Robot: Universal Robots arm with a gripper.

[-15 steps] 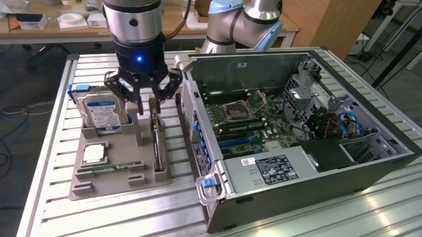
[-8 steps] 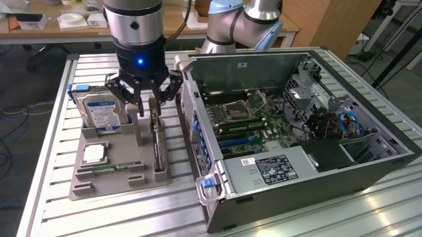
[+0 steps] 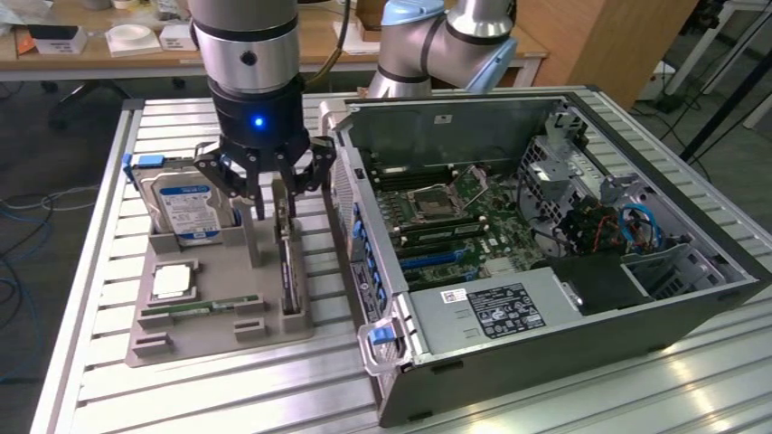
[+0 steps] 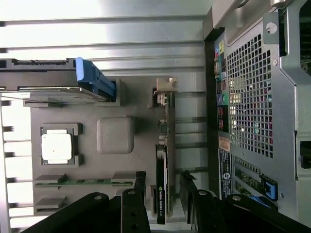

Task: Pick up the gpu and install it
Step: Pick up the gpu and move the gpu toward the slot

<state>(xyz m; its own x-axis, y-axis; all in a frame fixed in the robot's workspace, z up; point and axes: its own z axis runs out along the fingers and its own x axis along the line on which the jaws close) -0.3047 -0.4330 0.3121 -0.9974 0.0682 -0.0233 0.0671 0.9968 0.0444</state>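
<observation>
A slatted metal table [image 3: 241,398] is carrying an open desktop computer case [image 3: 543,362], which is lying on its side with the motherboard facing up, on the exterior view's right. In the wrist view its perforated rear panel [image 4: 252,97] is showing just beside the parts holder.

A silver and black robot arm [image 3: 248,54] is reaching straight down over the exterior view's left part of the table. Beneath it a grey moulded tray [image 3: 205,336] [image 4: 141,145] is sitting just beside the case.

At the tray's far end a silver, blue-labelled hard drive [image 3: 187,203] [image 4: 48,94] is standing on edge.

The gpu [image 3: 289,271] [image 4: 164,160], a thin dark card, is standing on edge in the tray slot nearest the case. The gripper [image 3: 271,203] [image 4: 164,187] is hanging over it with its black fingers [image 4: 140,194] spread, one on each side of the card, with a gap showing on both sides.

A square processor [image 3: 173,280] [image 4: 57,147] is lying flat in its pocket, and a narrow green memory stick [image 3: 199,307] [image 4: 82,182] is lying next to it.
</observation>
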